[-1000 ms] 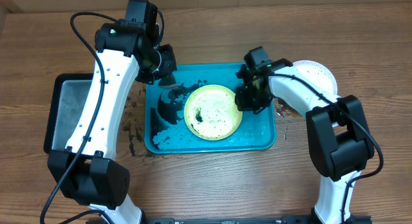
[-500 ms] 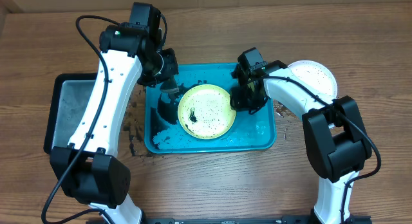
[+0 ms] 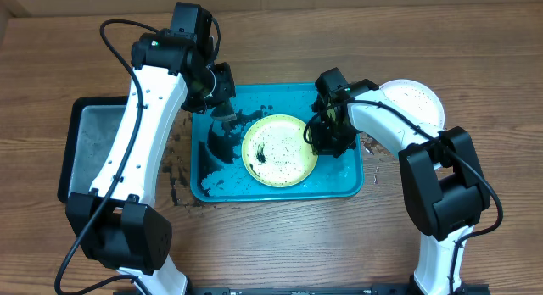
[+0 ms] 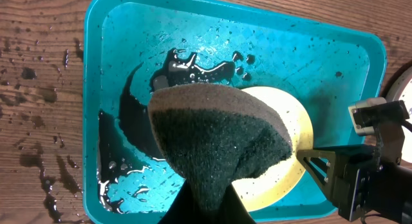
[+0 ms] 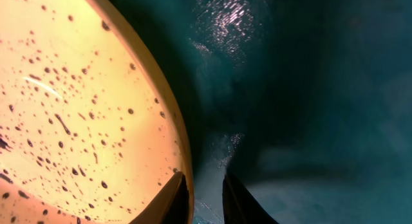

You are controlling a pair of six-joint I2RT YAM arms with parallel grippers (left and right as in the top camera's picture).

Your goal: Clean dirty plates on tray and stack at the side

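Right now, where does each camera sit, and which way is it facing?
Overhead: fixed above the table, looking down on the tray, the lime-rimmed plate, left arm and right arm.
Left wrist: on the left arm, looking down past the sponge in the left jaws into the tray.
Right wrist: low over the tray, facing along the plate's rim; the right jaws' fingertips show at the bottom.
Shared: all three see plate and tray; left wrist also catches the right jaws.

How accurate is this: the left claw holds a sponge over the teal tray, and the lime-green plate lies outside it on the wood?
One error: the overhead view shows the lime-green plate lying inside the teal tray, not on the wood. The left claw does hold a sponge over that tray.
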